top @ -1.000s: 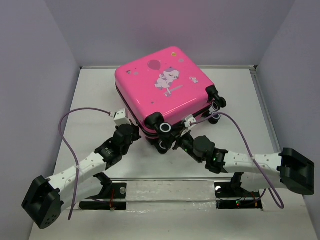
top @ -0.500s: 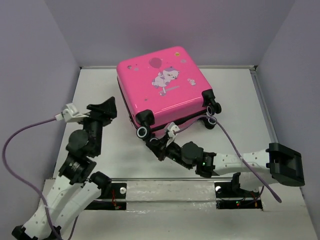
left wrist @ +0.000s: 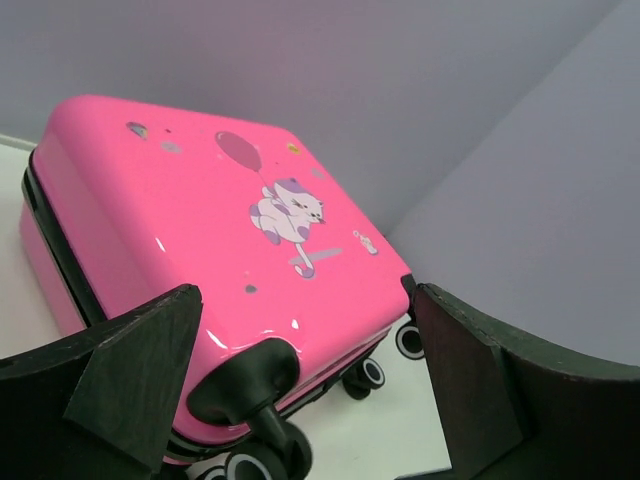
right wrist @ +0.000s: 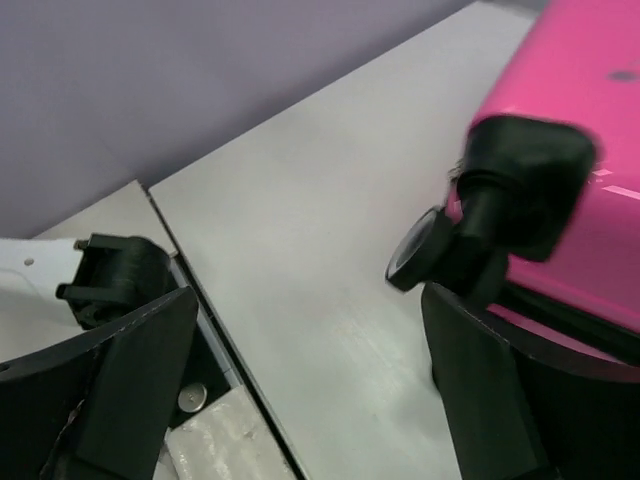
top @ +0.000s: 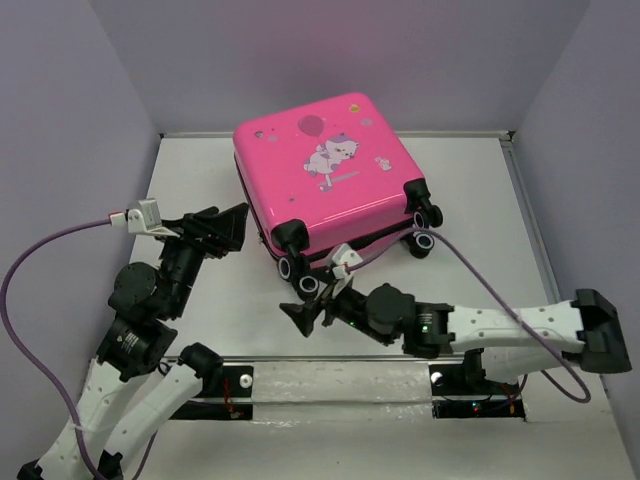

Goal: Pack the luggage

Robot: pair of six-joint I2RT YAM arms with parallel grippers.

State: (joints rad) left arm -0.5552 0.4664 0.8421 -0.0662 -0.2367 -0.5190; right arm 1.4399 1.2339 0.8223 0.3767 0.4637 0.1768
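Now: both grippers spread wide, luggage lying shut

From my seat at the controls, I see the pink luggage (top: 330, 175) flat on the white table (top: 480, 200), toward the far middle, its zipper seam closed all the way around as far as I can see. The lid faces up, with the white cartoon animal and balloon print (top: 335, 155) turned toward the overhead camera. Its black caster wheels (top: 292, 266) point at the near side, toward my arms, with one pair at the near-left corner and another pair at the right corner.

My left gripper (top: 238, 228) hangs just left of the luggage's near-left corner, apart from it. In the left wrist view its fingers (left wrist: 140, 370) stand far apart with nothing between them, and the lid shows in the gap beyond.

My right gripper (top: 298, 318) sits well above the table, near the front of the luggage and just below the near-left wheels. Its fingers (right wrist: 135, 380) are also spread wide and hold nothing. In the right wrist view a wheel (right wrist: 420, 250) sits just beside the right-hand finger; I cannot tell whether they touch.
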